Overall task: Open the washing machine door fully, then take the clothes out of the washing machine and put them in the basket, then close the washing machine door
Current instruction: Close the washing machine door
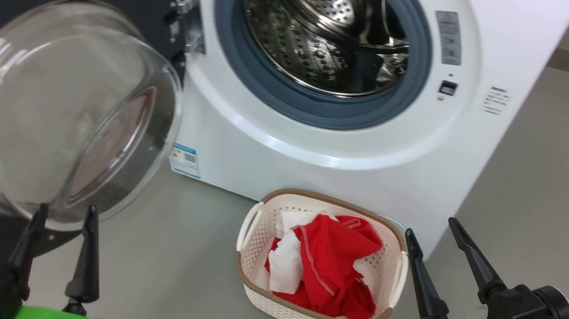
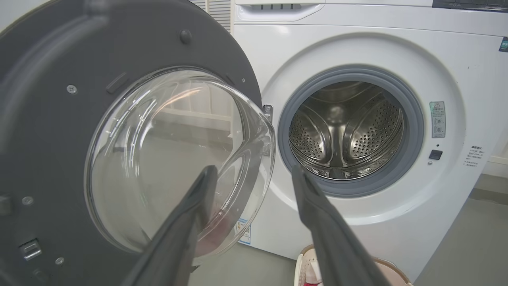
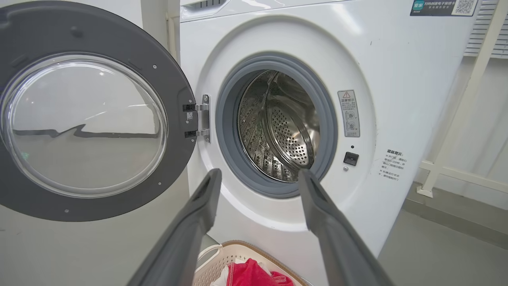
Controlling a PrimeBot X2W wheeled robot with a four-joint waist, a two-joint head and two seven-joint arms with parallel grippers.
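1. Our left gripper (image 1: 68, 207) stands wide open and holds nothing. Its fingertips sit just under the glass bowl of the washing machine door (image 1: 58, 105); we can't tell whether they touch it.
2. The door is swung out on its hinge (image 1: 188, 12), ahead of and to the left of that gripper. The dark inner rim and bulging glass block most of what lies in front of it.
3. Our right gripper (image 1: 431, 226) is also wide open and empty, fingers tilted up and to its left above the grey floor (image 1: 165, 254).
4. The basket (image 1: 329, 198) sits on the floor between the two grippers, just left of the right one and close to the front of the washing machine (image 1: 319, 153). The right gripper's nearer finger is beside the basket's right handle, not touching.
5. The clothes (image 1: 331, 260), red with white pieces, lie heaped inside the basket.
6. Ahead of both grippers the porthole is uncovered: grey rubber ring (image 1: 271, 96), then the steel drum (image 1: 331, 27) showing its perforated wall and ribs.
7. From the right gripper, the basket lies low between it and the machine front.
8. Right of the porthole we see a warning label (image 1: 448, 37) and a small dark latch socket (image 1: 448, 87). A blue-edged sticker (image 1: 186, 160) sits low on the front, beside the door glass.
9. Further right of the right gripper, past the machine, a white frame post (image 3: 456, 119) stands on the floor.
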